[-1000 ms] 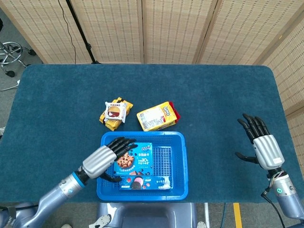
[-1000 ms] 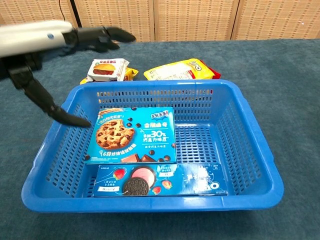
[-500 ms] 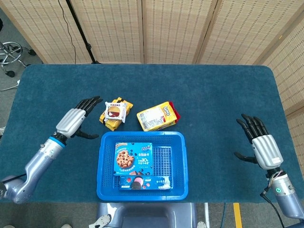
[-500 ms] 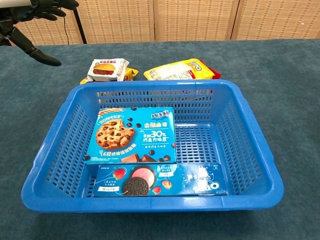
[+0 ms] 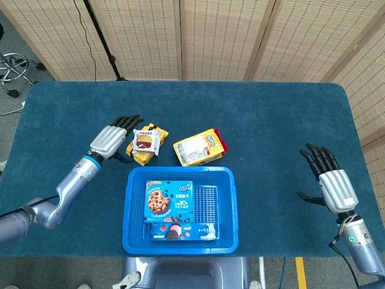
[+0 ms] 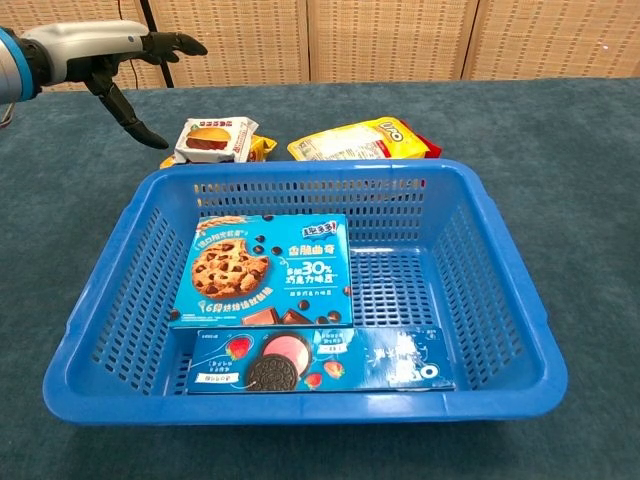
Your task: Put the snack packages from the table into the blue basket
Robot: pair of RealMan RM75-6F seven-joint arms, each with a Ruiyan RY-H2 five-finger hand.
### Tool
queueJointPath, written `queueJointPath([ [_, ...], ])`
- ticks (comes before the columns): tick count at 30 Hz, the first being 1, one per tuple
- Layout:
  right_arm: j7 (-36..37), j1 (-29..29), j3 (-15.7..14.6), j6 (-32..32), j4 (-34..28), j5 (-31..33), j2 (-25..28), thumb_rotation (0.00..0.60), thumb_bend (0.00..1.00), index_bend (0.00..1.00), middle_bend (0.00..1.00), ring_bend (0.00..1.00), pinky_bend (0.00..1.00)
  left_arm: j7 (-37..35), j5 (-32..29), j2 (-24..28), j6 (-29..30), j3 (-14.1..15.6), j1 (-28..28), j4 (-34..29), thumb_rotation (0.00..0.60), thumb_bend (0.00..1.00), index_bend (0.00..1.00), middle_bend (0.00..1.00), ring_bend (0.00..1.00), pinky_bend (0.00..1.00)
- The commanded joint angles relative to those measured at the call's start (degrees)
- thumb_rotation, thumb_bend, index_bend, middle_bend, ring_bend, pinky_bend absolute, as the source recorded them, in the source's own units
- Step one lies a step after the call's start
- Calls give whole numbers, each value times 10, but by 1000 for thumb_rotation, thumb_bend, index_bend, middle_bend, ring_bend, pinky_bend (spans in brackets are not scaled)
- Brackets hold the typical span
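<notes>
The blue basket (image 5: 226, 198) (image 6: 500, 260) sits at the table's front middle. It holds a cookie box (image 5: 168, 201) (image 6: 268, 270) and an Oreo box (image 5: 183, 232) (image 6: 320, 360). Behind it lie a small burger snack pack (image 5: 145, 143) (image 6: 212, 139) and a yellow Lipo package (image 5: 198, 146) (image 6: 362, 139). My left hand (image 5: 113, 139) (image 6: 110, 50) hovers open just left of the burger pack, fingers spread, holding nothing. My right hand (image 5: 334, 183) is open at the far right, away from everything; the chest view does not show it.
Dark blue cloth covers the table (image 5: 271, 120). Woven screens (image 5: 228, 36) stand behind it. A stand pole (image 5: 102, 42) and a chair base (image 5: 15, 66) are beyond the back left corner.
My left hand came out of the basket, swung left and back, then moved right toward the burger pack. The cookie box stays in the basket. The right hand barely moved.
</notes>
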Motion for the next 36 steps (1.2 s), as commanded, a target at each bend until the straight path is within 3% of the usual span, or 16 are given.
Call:
queueJointPath([
  [1,1,2,2,-4,4,4,-1,600,0,0,0,0,25,36,-48,-30,-45,-5,-30,45,600,0,0,0,0,0],
  [14,2,10,6,-22,18,15,-9,600,0,0,0,0,25,70,-113,-131,-104,-13,-86,174,600,6,0,0,0,5],
  [17,5,11,7,-26,22,17,-10,600,0,0,0,0,25,81,-129,-144,-120,-13,-97,193,600,43,17,5,54,125],
  [19,7,11,7,-27,24,18,-10,600,0,0,0,0,25,87,-139,-150,-125,-13,-101,200,600,85,122,76,185,265],
  [21,8,11,7,-28,26,19,-11,600,0,0,0,0,25,96,-144,-158,-116,-14,-103,208,600,112,257,196,286,342],
  [25,9,12,7,-32,31,21,-12,600,0,0,0,0,25,95,-143,-164,-82,-24,-98,213,600,159,463,399,444,411],
  [36,4,15,4,-38,30,21,-14,600,0,0,0,0,26,34,-80,-103,-4,-38,-61,133,600,199,530,451,473,417],
])
